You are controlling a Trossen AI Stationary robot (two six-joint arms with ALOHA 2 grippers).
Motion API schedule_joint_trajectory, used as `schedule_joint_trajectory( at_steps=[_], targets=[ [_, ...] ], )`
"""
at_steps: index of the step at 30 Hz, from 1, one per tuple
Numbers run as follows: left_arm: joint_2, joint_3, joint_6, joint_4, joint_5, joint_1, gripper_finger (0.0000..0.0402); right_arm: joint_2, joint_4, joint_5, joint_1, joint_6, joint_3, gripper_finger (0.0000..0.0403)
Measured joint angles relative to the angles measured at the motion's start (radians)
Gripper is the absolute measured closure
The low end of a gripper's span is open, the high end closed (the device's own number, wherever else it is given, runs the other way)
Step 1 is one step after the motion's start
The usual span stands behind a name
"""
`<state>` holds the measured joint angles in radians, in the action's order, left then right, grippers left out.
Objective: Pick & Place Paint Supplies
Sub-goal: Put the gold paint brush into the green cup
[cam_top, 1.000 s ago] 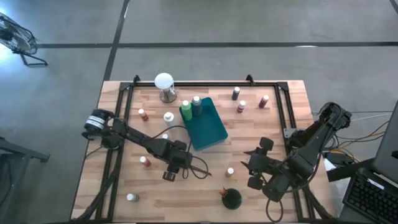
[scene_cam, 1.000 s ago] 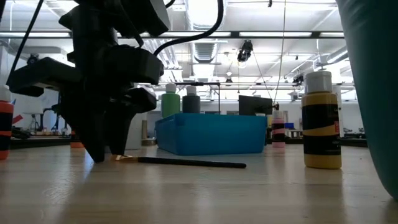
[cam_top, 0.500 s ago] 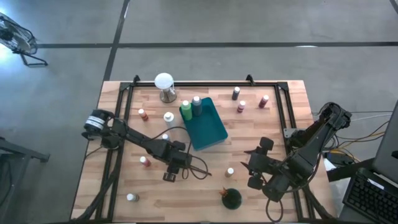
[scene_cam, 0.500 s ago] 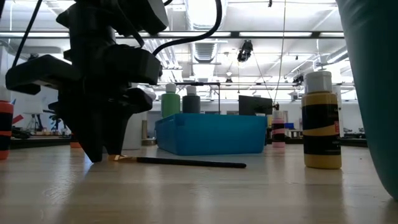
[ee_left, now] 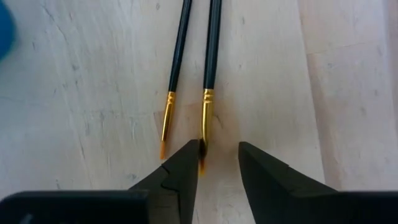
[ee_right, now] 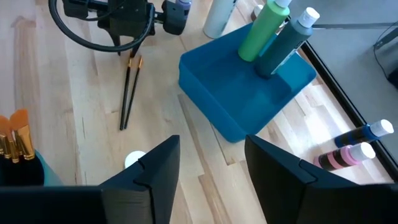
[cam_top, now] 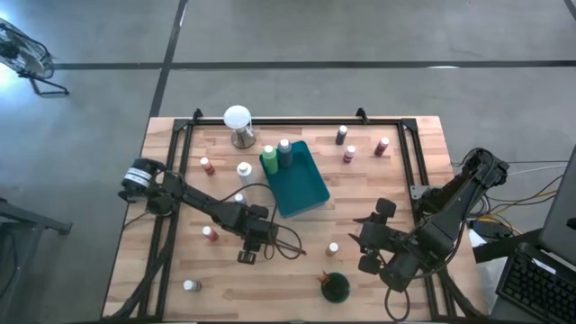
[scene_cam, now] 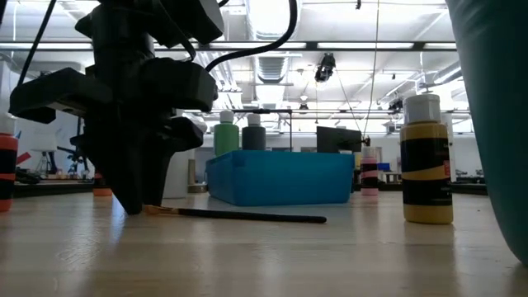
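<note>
Two thin dark-handled brushes (ee_left: 211, 56) with gold ferrules lie side by side on the wooden table (cam_top: 405, 180), near the teal tray (cam_top: 301, 184). My left gripper (ee_left: 217, 149) points down over their bristle ends, open by a narrow gap. One brush's bristle tip sits in that gap; the other brush (ee_left: 174, 68) lies outside it. The same gripper (cam_top: 247, 256) is left of the table's middle. My right gripper (ee_right: 211, 149) hangs open and empty above the near right (cam_top: 364, 243). A green bottle (cam_top: 269, 160) and a grey one (cam_top: 284, 151) stand in the tray's far end. My left gripper comes from above, its fingers on either side of one brush's bristle tip (ee_left: 203, 152). That tip lies right at the inner edge of one finger (ee_left: 183, 171); whether they touch I cannot tell. The brush lies flat on the table.
Small white-capped bottles stand scattered: red (cam_top: 208, 166), white (cam_top: 244, 169), red (cam_top: 211, 234), white (cam_top: 190, 286), yellow (cam_top: 333, 248), and three at the far right (cam_top: 349, 154). A dark cup of orange brushes (cam_top: 335, 286) stands near the front edge. A clear jar with a white lid (cam_top: 238, 121) stands at the far edge.
</note>
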<state>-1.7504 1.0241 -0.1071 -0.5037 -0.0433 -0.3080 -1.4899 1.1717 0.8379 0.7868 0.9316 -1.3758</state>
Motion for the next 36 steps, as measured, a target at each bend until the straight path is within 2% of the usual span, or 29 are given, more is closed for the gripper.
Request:
schedule_joint_trajectory(
  at_steps=[13, 20, 25, 29, 36],
  targets=[
    [-0.005, -0.018, -0.005, 0.000, 0.051, 0.001, 0.0338, 0.000, 0.000, 0.000, 0.000, 0.000, 0.000, 0.0256],
    [-0.014, -0.021, 0.035, -0.007, 0.064, 0.002, 0.0393, 0.000, 0.000, 0.000, 0.000, 0.000, 0.000, 0.0271],
    [0.002, -0.013, 0.066, -0.022, 0.072, -0.007, 0.0397, 0.000, -0.001, 0.000, 0.000, 0.000, 0.000, 0.0280],
    [0.003, 0.020, 0.101, -0.109, 0.087, -0.020, 0.0399, 0.000, 0.000, 0.000, 0.000, 0.000, 0.000, 0.0285],
    [0.003, 0.125, 0.144, -0.239, 0.242, -0.088, 0.0400, 0.000, -0.001, 0.000, 0.000, 0.001, 0.000, 0.0279]
  ],
)
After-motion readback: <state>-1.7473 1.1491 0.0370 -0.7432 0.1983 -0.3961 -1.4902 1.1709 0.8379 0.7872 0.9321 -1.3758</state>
